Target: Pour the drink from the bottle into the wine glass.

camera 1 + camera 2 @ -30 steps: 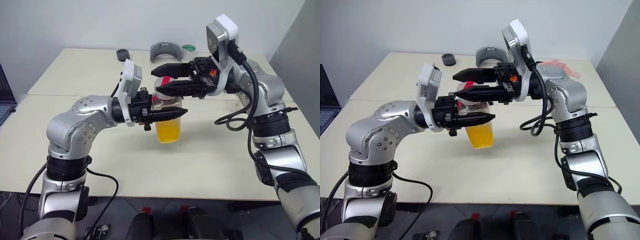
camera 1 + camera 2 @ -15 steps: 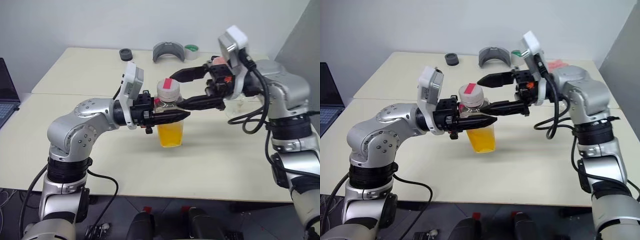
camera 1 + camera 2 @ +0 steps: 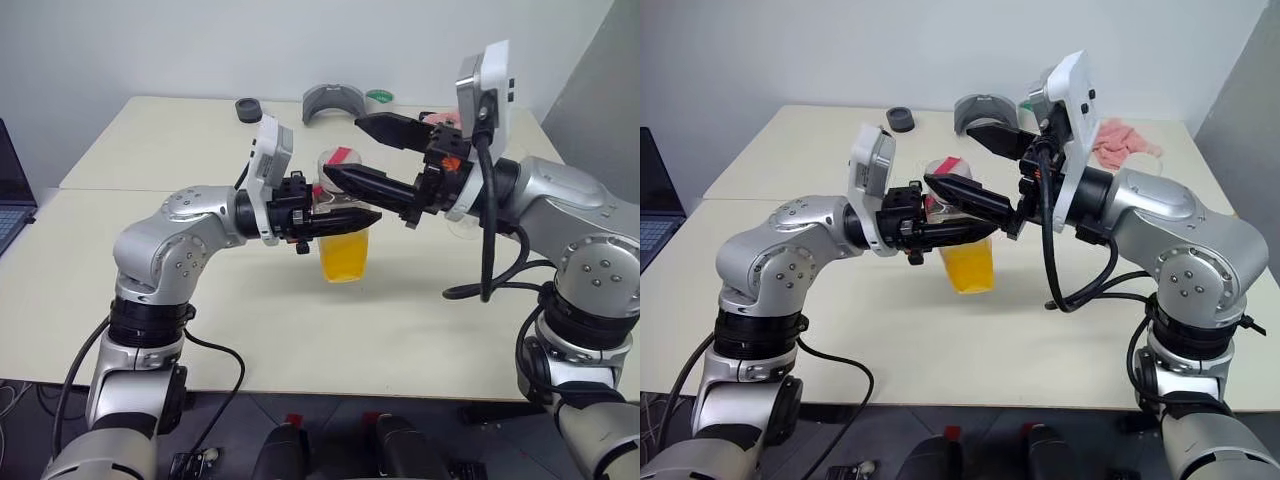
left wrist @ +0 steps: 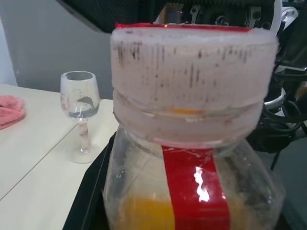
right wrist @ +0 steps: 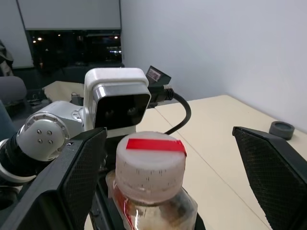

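The bottle [image 3: 343,255] is a clear squarish one, held upright above the table with the orange drink [image 3: 968,268] in its lower half. My left gripper [image 3: 355,213] is shut on the bottle's shoulder, just under the white cap [image 5: 151,165] with its red stripe. My right gripper [image 3: 343,146] is open wide at cap height. Its fingers [image 5: 84,167] stand either side of the cap without touching it. The wine glass [image 4: 80,110] stands upright on the table beyond the bottle, clear and without drink in it.
At the table's far edge lie a grey curved piece [image 3: 334,100], a small black cylinder [image 3: 245,107] and a green tape roll [image 3: 378,96]. A pink cloth [image 3: 1120,138] lies at the far right. A laptop [image 3: 8,195] sits at the left edge.
My right gripper has opened from half shut over the cap to wide open, drawn back to the right and swung round so its fingers flank the cap. The left gripper still holds the bottle.
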Tool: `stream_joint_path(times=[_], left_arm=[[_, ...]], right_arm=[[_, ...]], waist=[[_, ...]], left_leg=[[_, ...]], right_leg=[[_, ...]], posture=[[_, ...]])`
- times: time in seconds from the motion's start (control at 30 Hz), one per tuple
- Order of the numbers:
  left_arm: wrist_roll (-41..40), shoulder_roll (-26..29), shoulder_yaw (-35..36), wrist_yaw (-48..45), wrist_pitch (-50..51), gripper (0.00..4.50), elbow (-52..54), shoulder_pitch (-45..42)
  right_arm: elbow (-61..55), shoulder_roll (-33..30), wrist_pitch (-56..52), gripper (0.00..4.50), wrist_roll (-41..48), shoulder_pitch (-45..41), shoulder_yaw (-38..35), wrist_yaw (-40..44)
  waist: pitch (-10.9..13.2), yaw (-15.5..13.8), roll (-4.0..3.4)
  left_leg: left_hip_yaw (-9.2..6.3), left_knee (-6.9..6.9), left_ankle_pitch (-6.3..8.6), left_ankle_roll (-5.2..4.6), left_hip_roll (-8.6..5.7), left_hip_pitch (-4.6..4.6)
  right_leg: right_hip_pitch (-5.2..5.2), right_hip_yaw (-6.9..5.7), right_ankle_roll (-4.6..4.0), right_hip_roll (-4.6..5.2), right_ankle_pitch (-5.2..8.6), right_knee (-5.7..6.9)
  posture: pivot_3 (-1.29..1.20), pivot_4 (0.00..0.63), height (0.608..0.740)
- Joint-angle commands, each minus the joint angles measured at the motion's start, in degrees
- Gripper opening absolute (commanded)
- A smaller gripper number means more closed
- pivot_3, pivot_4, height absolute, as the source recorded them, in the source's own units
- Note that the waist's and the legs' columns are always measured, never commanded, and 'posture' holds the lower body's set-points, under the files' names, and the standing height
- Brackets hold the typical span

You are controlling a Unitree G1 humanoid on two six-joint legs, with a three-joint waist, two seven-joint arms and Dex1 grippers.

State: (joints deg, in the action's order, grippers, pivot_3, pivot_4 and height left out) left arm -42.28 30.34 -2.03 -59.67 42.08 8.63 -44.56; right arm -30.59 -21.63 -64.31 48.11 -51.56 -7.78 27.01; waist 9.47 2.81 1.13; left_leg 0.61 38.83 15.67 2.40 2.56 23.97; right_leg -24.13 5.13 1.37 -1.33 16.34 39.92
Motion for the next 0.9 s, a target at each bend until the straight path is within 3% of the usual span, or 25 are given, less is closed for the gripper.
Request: stream_joint_path(times=[0.03, 0.27, 0.6, 0.9], left_arm=[[0.13, -0.26, 0.52, -1.06, -1.59, 1.97, 0.73, -2.0], [0.16, -0.45, 0.86, -0.92, -1.01, 1.97, 1.79, -1.37], [0.28, -0.68, 0.88, -0.53, -1.05, 1.97, 1.68, -1.57], [0.44, -0.86, 0.86, -0.56, -1.13, 1.97, 1.52, -1.75]], right_arm=[[-1.47, 0.91, 1.27, 4.46, 0.36, -0.22, 0.64, -2.99], [0.32, 2.81, 5.66, 4.46, -2.34, -0.22, 3.64, -5.72], [-0.54, 0.04, 7.82, 4.46, -1.49, 2.46, 3.85, -4.2], [3.43, -0.65, 8.14, 4.46, -2.95, -0.33, 5.82, -3.76]], waist=[[0.0, 0.08, 0.0], [0.0, 0.29, 0.0], [0.0, 0.28, 0.0], [0.0, 0.38, 0.0]], left_leg=[[0.0, 0.0, 0.0, 0.0, 0.01, 0.0], [0.0, -0.01, 0.0, -0.01, 0.0, 0.0], [-0.01, -0.01, 0.0, -0.01, 0.01, 0.01], [-0.02, -0.01, 0.0, -0.01, 0.02, 0.01]], right_leg=[[0.0, 0.0, 0.0, 0.0, 0.0, 0.0], [0.0, 0.01, 0.0, -0.06, 0.01, -0.01], [0.0, 0.02, 0.01, -0.05, 0.01, -0.02], [-0.01, 0.03, 0.0, -0.14, 0.01, -0.02]], posture=[[0.0, 0.15, 0.74], [0.0, 0.15, 0.74], [0.0, 0.15, 0.74], [0.0, 0.15, 0.74]])
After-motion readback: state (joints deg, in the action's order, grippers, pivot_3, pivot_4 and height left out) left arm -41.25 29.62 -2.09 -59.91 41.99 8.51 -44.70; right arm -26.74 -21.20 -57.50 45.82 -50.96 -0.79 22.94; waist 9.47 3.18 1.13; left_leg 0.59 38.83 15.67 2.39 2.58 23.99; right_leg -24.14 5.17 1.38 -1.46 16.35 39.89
